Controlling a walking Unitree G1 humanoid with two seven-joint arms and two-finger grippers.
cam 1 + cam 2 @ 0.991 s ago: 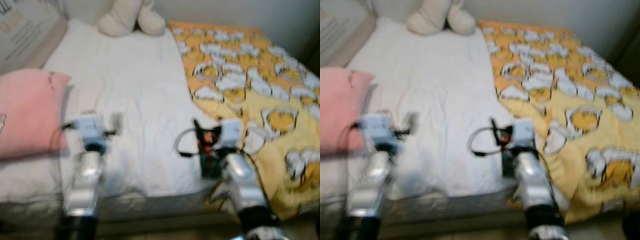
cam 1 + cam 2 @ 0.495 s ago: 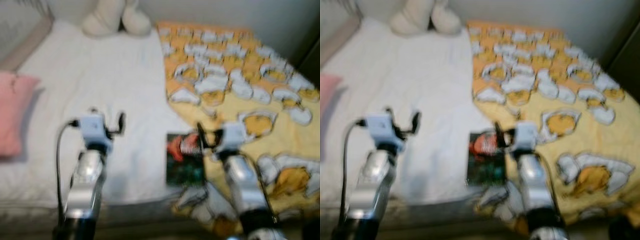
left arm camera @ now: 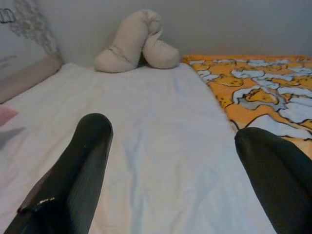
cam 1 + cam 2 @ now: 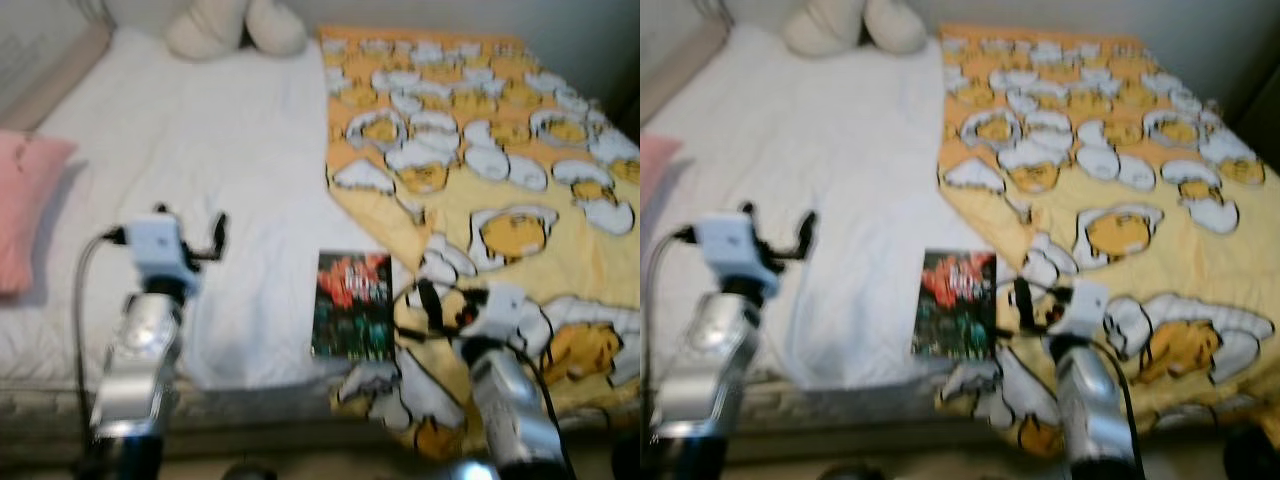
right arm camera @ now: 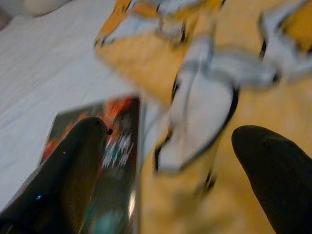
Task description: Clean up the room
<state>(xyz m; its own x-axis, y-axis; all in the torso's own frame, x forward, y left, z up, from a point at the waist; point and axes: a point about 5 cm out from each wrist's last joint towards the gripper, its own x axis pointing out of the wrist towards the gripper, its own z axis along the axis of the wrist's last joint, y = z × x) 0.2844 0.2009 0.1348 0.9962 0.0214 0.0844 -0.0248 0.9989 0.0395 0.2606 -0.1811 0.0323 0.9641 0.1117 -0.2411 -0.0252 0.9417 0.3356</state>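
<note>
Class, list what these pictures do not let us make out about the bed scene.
- Book: cover print, blurred in both eye views.
- Pink pillow: cut off by the left eye view's edge.
- Right tool: the blanket beneath it is motion-blurred in the right wrist view.

1. The bed sheet (image 4: pixel 230 150) is plain white.
2. The blanket (image 4: pixel 500 170) is yellow-orange, printed all over with white-and-yellow egg-like cartoon figures outlined in black.
3. The book (image 4: pixel 352 305) has a dark cover, red at the top, greenish lower down.
4. The pillow (image 4: pixel 25 215) is pink.
5. The plush cushion (image 4: pixel 235 25) is cream.
6. Both tools have black fingers (image 3: pixel 73 170).
</note>
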